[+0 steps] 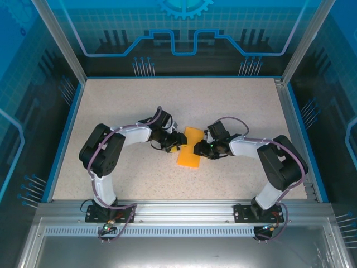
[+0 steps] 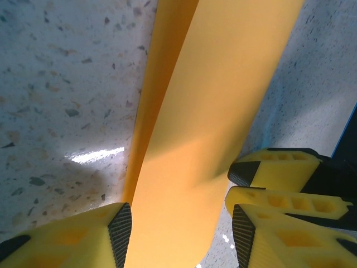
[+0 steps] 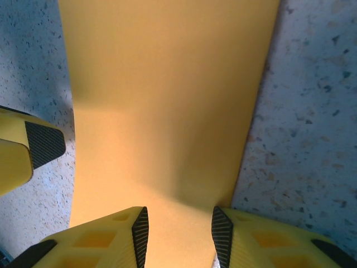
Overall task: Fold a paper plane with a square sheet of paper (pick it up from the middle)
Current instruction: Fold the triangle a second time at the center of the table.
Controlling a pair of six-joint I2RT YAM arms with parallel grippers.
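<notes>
The square sheet of paper [image 1: 189, 147] is bright orange and lies folded into a narrow long strip at the middle of the table. My left gripper [image 1: 177, 143] meets it from the left, my right gripper [image 1: 199, 149] from the right. In the left wrist view the strip [image 2: 195, 128] runs between the two pads of the left gripper [image 2: 181, 240], which stand apart at its edges. In the right wrist view the right gripper [image 3: 179, 234] is partly open, with its pads apart over the paper [image 3: 167, 95], near the right edge.
The speckled tabletop [image 1: 111, 111] has a blue rim and dark, blue-patterned walls around it. The two grippers are close together: the right one's fingers [image 2: 290, 167] show beside the left gripper, and a left finger [image 3: 33, 146] shows at the paper's other edge.
</notes>
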